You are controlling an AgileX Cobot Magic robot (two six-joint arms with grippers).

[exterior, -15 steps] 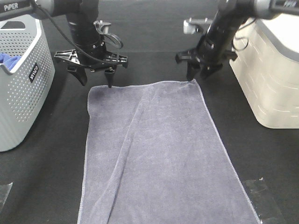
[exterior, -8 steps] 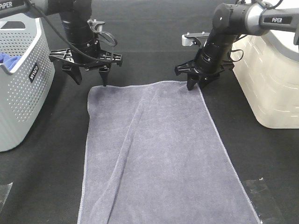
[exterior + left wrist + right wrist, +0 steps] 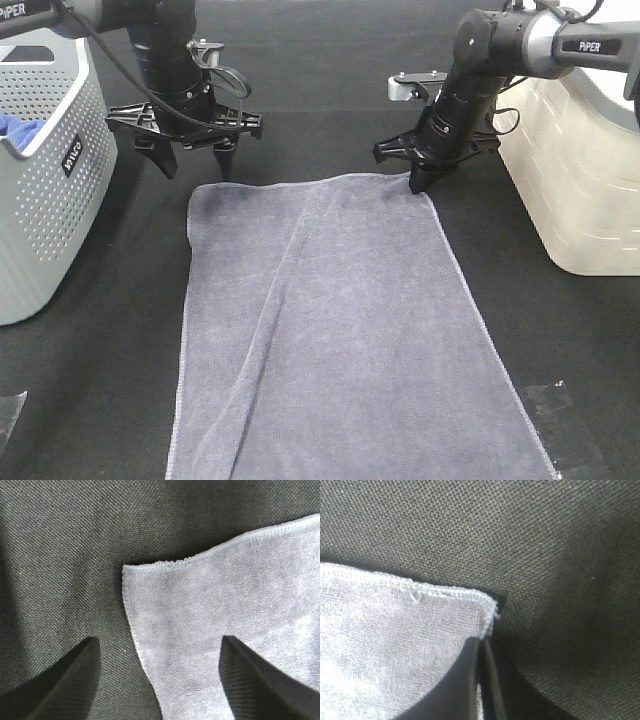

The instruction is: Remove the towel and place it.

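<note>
Grasp step: towel (image 3: 340,330) lies flat. Left gripper (image 3: 197,168) gapes astride towel's far-left corner. Right gripper (image 3: 418,182) seemingly pinches far-right corner; closing the left one comes next.

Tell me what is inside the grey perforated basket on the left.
A bright blue cloth shows just over the rim of the basket. The wall hides everything deeper inside.

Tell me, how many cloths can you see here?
2: the grey-blue towel spread flat in the middle, and a bright blue cloth inside the grey basket at left. The basket may hide more.
</note>
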